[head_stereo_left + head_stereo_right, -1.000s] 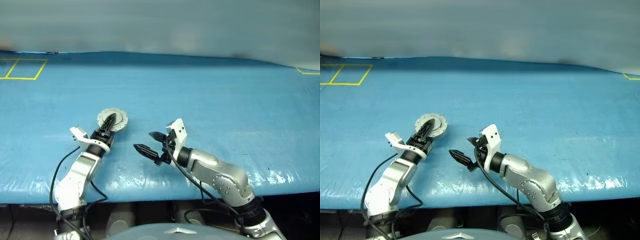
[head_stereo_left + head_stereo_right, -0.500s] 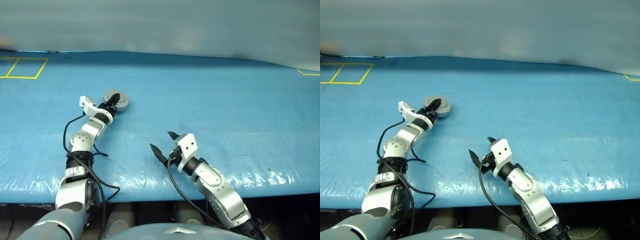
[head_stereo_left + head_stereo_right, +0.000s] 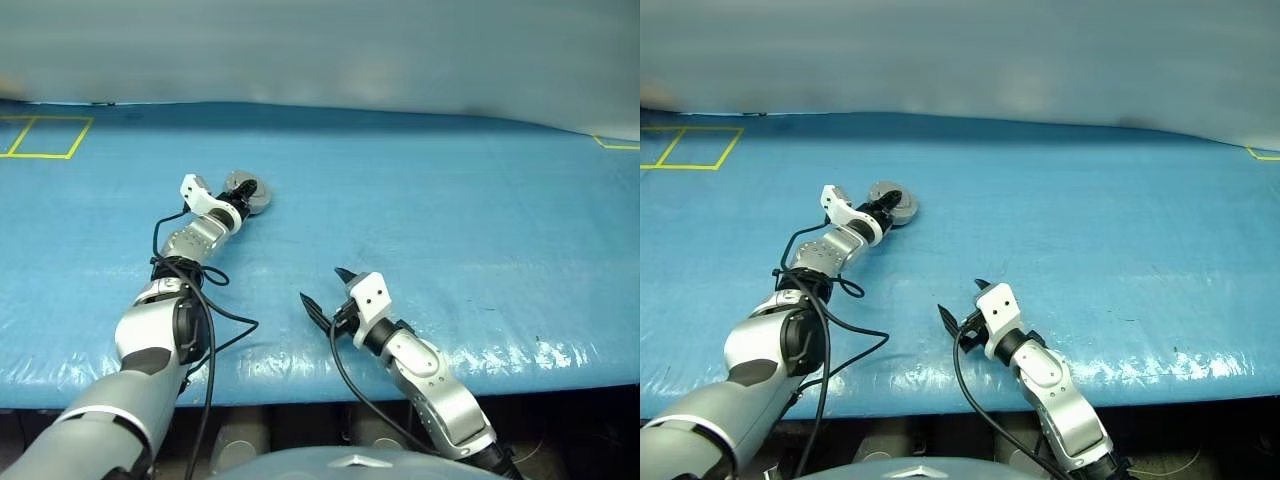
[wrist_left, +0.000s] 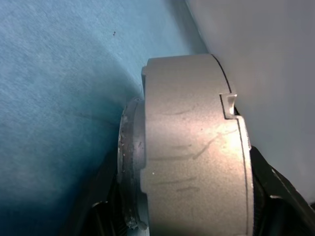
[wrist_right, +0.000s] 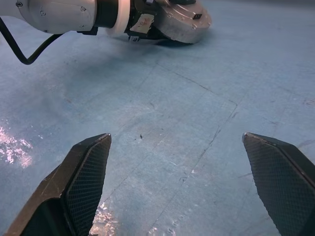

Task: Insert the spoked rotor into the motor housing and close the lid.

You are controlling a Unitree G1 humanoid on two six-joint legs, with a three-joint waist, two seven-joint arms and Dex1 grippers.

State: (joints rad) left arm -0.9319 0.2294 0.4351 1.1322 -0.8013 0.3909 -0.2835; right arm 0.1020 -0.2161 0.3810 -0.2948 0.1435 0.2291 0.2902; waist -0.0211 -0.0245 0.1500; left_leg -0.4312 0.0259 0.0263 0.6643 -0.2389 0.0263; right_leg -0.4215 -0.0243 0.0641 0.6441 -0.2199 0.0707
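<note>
Nearest, the right gripper (image 3: 322, 290) hovers low over the blue table (image 3: 450, 200), jaws spread wide and empty. Farther out to the left, the left gripper (image 3: 243, 201) is clamped on the closed grey motor housing (image 3: 252, 193), resting on the table.

The motor housing (image 4: 197, 147) hides its own inside (lid seam indistinct)

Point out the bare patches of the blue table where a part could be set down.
Bare: the blue table right of the round grey metal motor housing, and beyond the open right gripper. Crowded: around the left gripper clamping the housing.
</note>
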